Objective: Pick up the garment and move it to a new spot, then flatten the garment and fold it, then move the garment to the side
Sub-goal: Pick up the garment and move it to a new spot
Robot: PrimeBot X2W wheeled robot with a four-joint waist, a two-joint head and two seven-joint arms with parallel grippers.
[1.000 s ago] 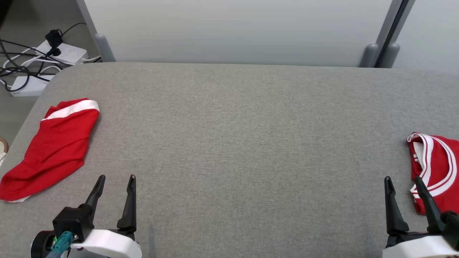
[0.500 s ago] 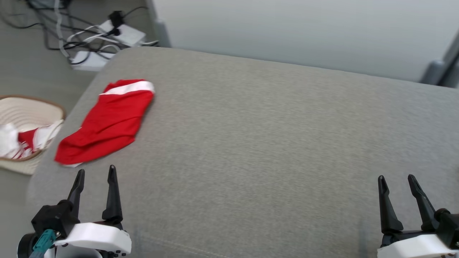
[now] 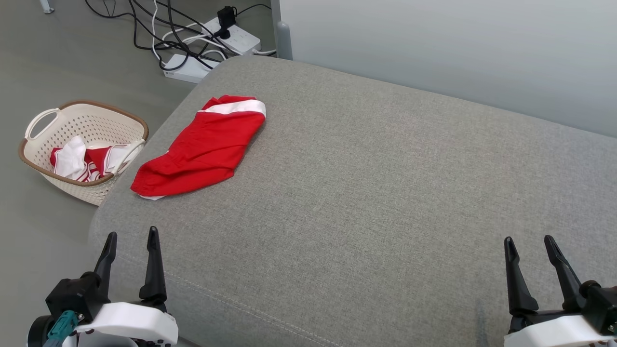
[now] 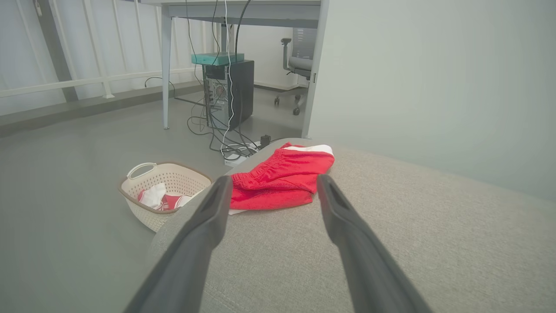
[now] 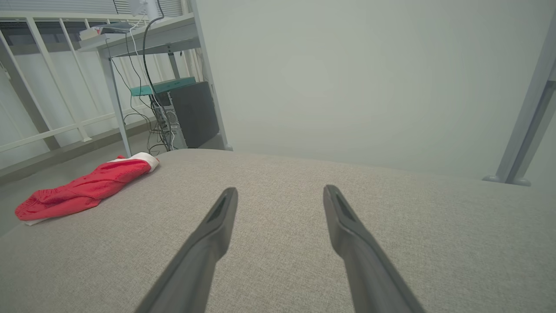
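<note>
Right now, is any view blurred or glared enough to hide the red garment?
Head view: sharp, evenly lit, red garment crisp, shadows faint. Left wrist view: garment clear, own fingers look soft. Right wrist view: straight lines lean at the edges, no glare.

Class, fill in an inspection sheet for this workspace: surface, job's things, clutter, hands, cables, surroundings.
Surface: grey fabric top, smooth.
Job's things: red garment with a white band, lying rumpled near the top's far left corner, not held.
Clutter: basket on the floor left of the top, with red and white clothes inside.
Hands: left hand and right hand are both open at the near edge, holding nothing.
Cables: tangled cables and power strips on the floor beyond the far left corner.
Surroundings: pale wall panel; desk, computer tower and chair beyond.
</note>
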